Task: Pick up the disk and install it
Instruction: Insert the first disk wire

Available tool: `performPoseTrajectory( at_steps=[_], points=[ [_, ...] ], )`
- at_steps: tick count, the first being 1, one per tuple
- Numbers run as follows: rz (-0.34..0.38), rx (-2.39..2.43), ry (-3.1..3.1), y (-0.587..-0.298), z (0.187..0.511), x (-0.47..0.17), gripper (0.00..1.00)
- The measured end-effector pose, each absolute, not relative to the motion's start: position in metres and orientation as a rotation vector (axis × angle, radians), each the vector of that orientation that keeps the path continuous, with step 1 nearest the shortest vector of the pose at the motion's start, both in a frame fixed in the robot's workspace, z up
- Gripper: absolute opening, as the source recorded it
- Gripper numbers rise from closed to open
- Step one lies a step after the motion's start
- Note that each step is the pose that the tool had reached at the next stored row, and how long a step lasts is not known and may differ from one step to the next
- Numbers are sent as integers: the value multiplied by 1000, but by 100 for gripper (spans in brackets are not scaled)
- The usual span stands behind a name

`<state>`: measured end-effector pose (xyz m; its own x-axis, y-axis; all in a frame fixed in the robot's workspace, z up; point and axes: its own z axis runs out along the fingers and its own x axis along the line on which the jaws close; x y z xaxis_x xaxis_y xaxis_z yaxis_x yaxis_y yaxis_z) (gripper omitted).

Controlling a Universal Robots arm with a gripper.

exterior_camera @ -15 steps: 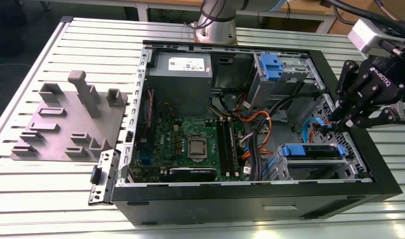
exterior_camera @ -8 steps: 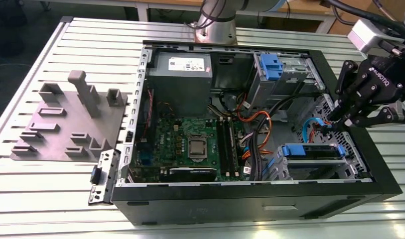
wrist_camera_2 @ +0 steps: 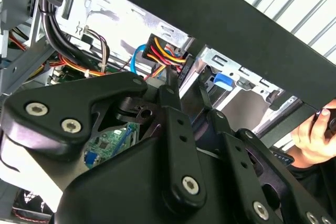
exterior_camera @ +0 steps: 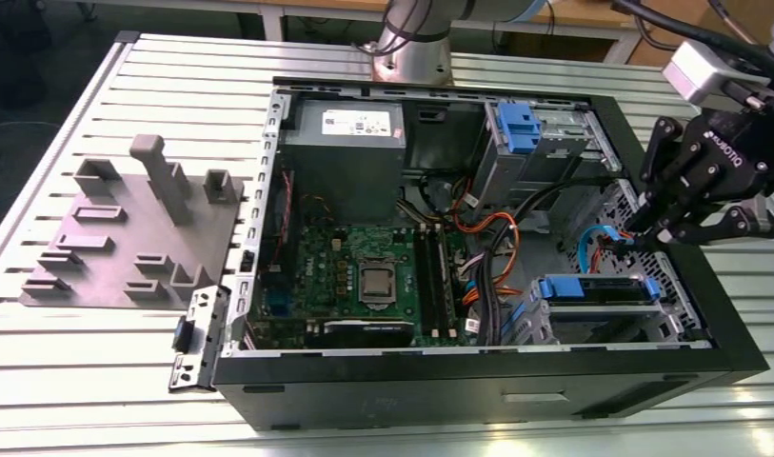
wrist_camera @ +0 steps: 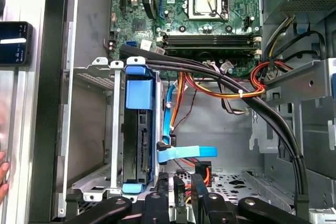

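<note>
The disk (exterior_camera: 599, 288), silver-grey in its bright blue bracket, sits inside the metal drive cage (exterior_camera: 613, 322) at the near corner of the open computer case on the exterior view's right. In the first wrist view the disk (wrist_camera: 139, 129) stands edge-on in that cage. My gripper (exterior_camera: 630, 236) hangs over the case's rim just behind the cage. Its black fingers (wrist_camera: 164, 188) are drawn close together at a black cable connector (wrist_camera_2: 167, 56) with red, yellow and orange wires. A flat blue data cable (wrist_camera: 186, 153) runs beside them.
The motherboard (exterior_camera: 361, 276) covers part of the case floor, with the power supply (exterior_camera: 348, 129) at the back and another blue-latched bay (exterior_camera: 519, 129). Thick black cables (wrist_camera: 252, 103) cross the middle. A grey fixture plate (exterior_camera: 127, 233) lies on the exterior view's left. A person's hand (wrist_camera_2: 315, 135) rests at the case edge.
</note>
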<state>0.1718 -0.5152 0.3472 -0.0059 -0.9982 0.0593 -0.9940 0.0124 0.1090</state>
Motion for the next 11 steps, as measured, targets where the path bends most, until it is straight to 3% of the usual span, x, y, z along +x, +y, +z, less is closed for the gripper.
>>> performPoseTrajectory(
  at_steps=[7, 9, 11],
  points=[
    [-55, 2127, -2146, -514, 343, 173, 30],
    [-54, 2127, -2146, -514, 343, 173, 17],
    [-54, 2127, -2146, -514, 343, 173, 16]
  ],
)
